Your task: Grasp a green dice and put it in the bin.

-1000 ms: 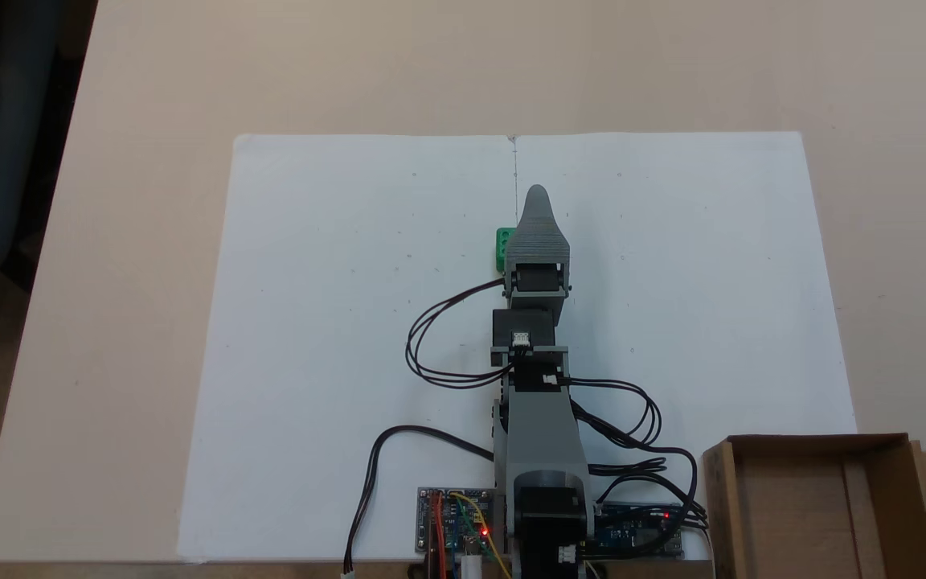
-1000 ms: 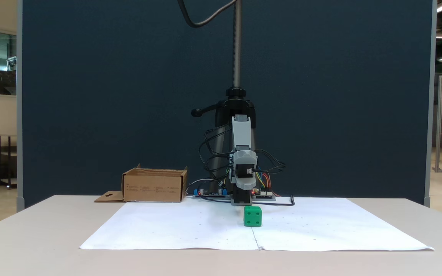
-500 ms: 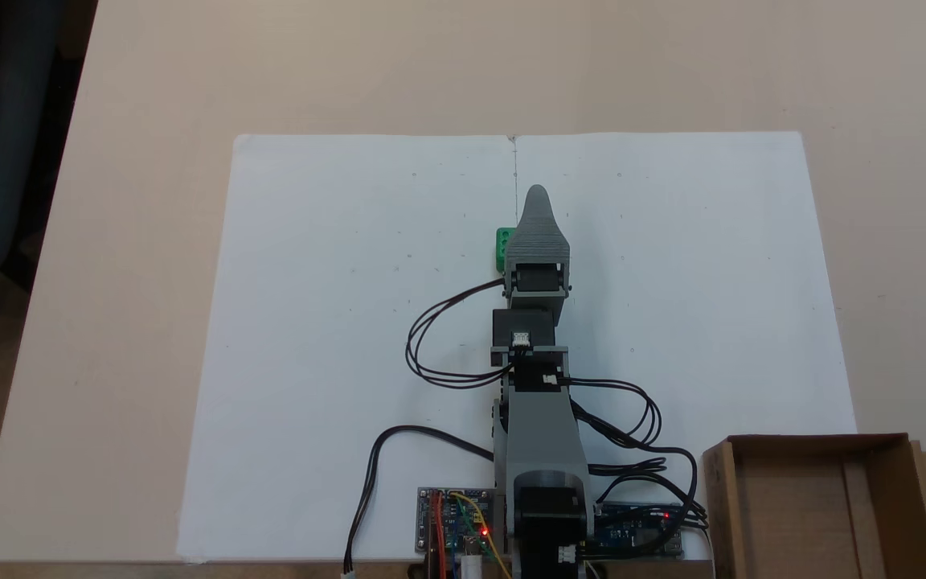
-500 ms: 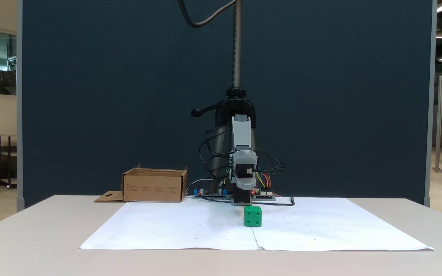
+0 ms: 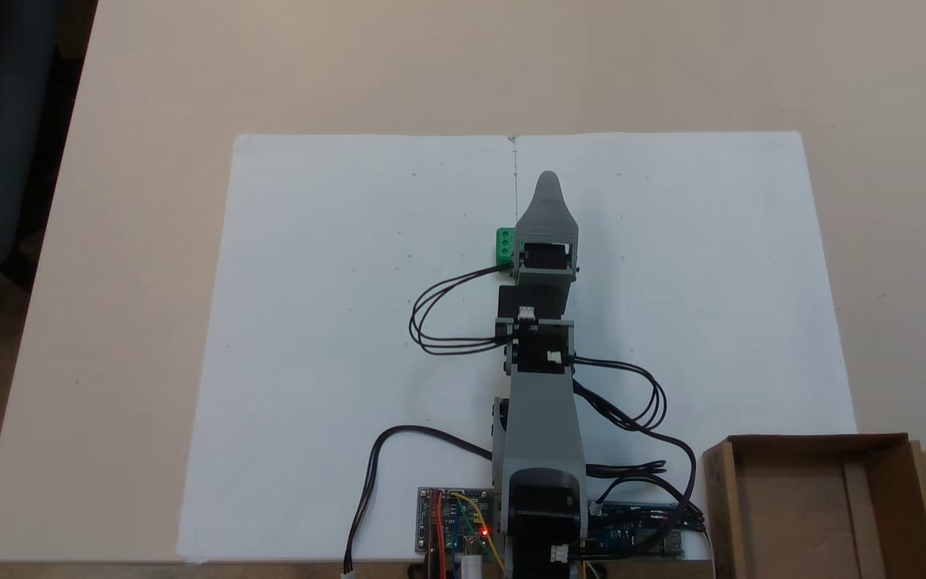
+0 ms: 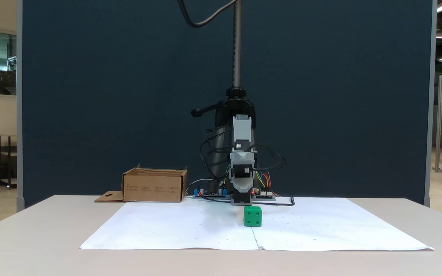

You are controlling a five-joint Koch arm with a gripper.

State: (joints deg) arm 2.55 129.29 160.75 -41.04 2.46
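The green dice (image 5: 504,245) sits on the white paper, its right part covered in this fixed view by the grey gripper (image 5: 547,183), which hovers above it and points away from the base. From the front, the green dice (image 6: 252,216) rests on the paper, apart from and slightly right of the gripper (image 6: 241,190) above and behind it. A single grey jaw tip shows, but the jaws stand part open. The bin (image 5: 718,498), a shallow brown cardboard box, stands at the lower right beside the arm's base; the bin (image 6: 154,188) appears left of the arm from the front.
White paper (image 5: 334,322) covers the middle of the beige table. Circuit boards (image 5: 451,523) and looping black cables (image 5: 431,322) lie around the arm's base. A camera stand pole (image 6: 237,46) rises behind the arm before a dark blue partition.
The arm has reached farther out; the gripper tip now lies farther from the base. Dice and bin have not moved.
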